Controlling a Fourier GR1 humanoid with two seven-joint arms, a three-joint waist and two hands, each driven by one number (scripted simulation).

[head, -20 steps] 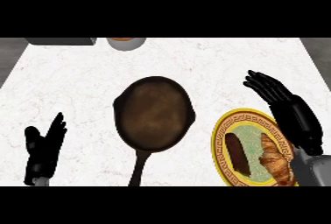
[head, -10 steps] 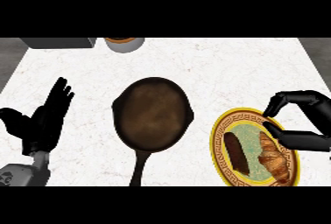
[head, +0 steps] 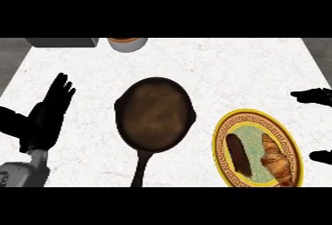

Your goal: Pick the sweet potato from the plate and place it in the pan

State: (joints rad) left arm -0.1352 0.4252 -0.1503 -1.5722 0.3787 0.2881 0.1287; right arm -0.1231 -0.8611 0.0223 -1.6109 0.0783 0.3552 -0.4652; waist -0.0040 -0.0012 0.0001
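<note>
The white marbled surface (head: pixel 227 70) carries a dark pan (head: pixel 156 115) at its middle. A gold-rimmed plate (head: pixel 221 139) lies to the right, its lower end cut off. The left robot hand (head: pixel 48 116) is spread open, holding nothing. The right robot hand (head: pixel 315 95) is mostly cut off at the right edge, so I cannot tell its state. The sweet potato (head: pixel 239 153) lies on the plate beside a croissant (head: pixel 276 159).

Pan (head: pixel 156 115): middle of the counter (head: pixel 220 66), handle toward the near edge.
Plate (head: pixel 219 145): just right of the pan.
Sweet potato (head: pixel 239 153): on the plate's left half, beside a croissant (head: pixel 276 159).
Left hand (head: pixel 48 116): left of the pan, fingers straight.
Right hand (head: pixel 316 95): partly showing at the right edge.
</note>
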